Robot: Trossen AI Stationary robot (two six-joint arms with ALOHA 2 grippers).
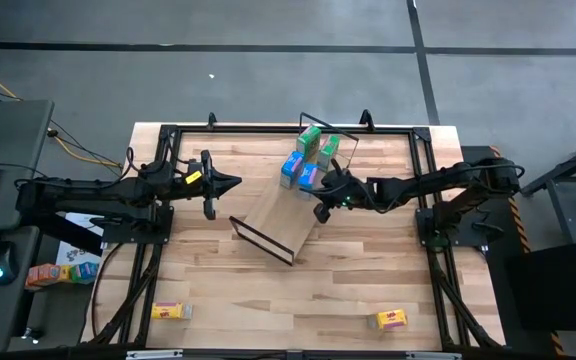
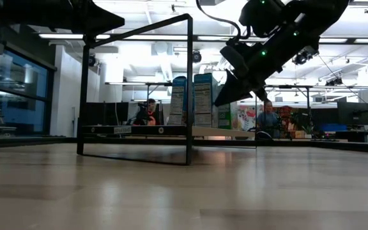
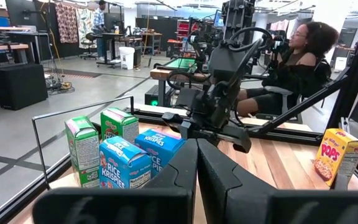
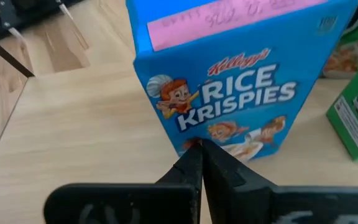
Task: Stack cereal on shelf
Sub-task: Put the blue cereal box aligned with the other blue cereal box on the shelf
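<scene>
We've got two green (image 1: 319, 143) and two blue boxes (image 1: 300, 171) standing on the shelf's (image 1: 278, 222) far end, two yellow ones (image 1: 391, 320) down near the table's front edge. Right gripper (image 1: 321, 205) is clenched empty right by a blue box; left gripper (image 1: 232, 183) is clenched too, parked left.

The left arm reaches in from the left side of the shelf (image 1: 280, 218), held high and level; its left gripper (image 1: 230, 183) has both fingers pressed together, well apart from the shelf's near end; the right arm stretches in from the right side, elbow bent; its right gripper (image 1: 323, 196) hangs over the shelf's far end, fingers closed, tips tilted downward.
</scene>
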